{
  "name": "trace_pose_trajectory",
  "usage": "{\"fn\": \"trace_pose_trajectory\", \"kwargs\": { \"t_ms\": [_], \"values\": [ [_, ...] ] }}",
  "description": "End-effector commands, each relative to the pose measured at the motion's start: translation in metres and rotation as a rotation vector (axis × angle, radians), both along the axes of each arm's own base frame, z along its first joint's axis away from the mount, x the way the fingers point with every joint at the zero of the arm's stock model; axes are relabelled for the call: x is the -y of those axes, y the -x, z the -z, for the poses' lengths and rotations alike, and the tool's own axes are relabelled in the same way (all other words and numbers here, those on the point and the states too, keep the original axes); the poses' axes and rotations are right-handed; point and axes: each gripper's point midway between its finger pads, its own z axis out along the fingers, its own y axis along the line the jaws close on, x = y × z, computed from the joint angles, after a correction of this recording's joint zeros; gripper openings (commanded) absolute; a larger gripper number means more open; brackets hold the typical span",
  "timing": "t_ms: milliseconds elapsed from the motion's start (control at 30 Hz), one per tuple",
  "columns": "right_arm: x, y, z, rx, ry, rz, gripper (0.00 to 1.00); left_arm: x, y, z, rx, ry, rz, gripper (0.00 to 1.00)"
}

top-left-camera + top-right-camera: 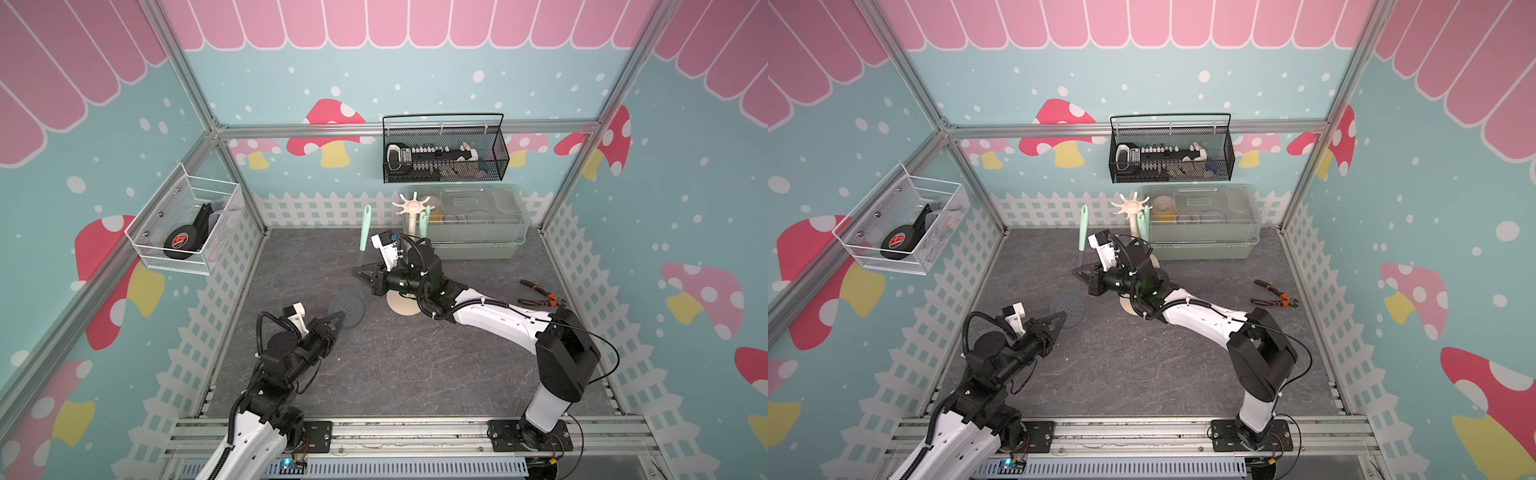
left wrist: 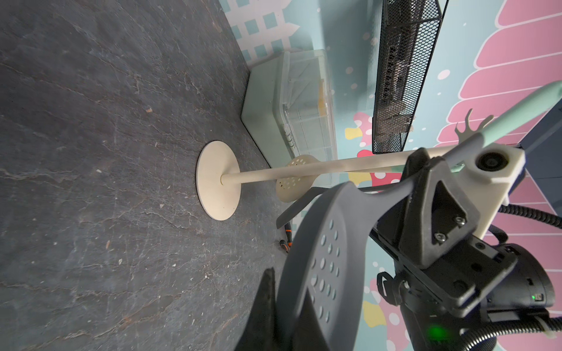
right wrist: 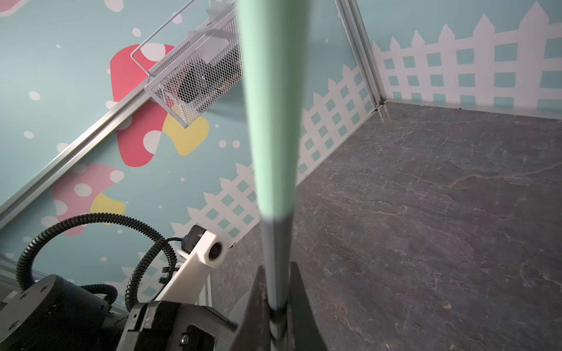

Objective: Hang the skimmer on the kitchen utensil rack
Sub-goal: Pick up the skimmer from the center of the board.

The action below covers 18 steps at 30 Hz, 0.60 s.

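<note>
Behind right arm point(image 1: 490, 313), rack point(image 1: 401, 306) base part-hidden (pole too), skimmer point(image 1: 365, 226) gripped.

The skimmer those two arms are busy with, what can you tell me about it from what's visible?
The skimmer has a round grey head pierced with small holes, a thin grey shank and a plastic-looking mint-green handle. It stands nearly upright, handle up, head down. The right hand is shut on the shank just below the handle. The left hand touches the head's rim; whether it grips is unclear.
</note>
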Motion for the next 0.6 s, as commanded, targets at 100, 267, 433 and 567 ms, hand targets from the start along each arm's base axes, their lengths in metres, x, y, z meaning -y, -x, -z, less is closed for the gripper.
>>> {"fn": "trace_pose_trajectory", "kwargs": {
  "t_ms": [100,267,433,567],
  "values": [
    [0.008,0.023,-0.04,0.085,-0.036,-0.041,0.0,-0.004,0.006,-0.018,0.05,-0.034,-0.004,0.76],
    [0.039,0.055,-0.045,0.178,0.063,-0.092,0.0,-0.02,0.008,-0.025,0.07,-0.124,-0.072,0.99],
    [0.08,0.069,-0.052,0.207,0.104,-0.066,0.0,-0.032,0.004,-0.03,0.084,-0.209,-0.127,0.99],
    [0.105,0.07,-0.063,0.183,0.039,-0.077,0.0,-0.037,-0.003,-0.026,0.063,-0.29,-0.147,0.99]
  ]
}}
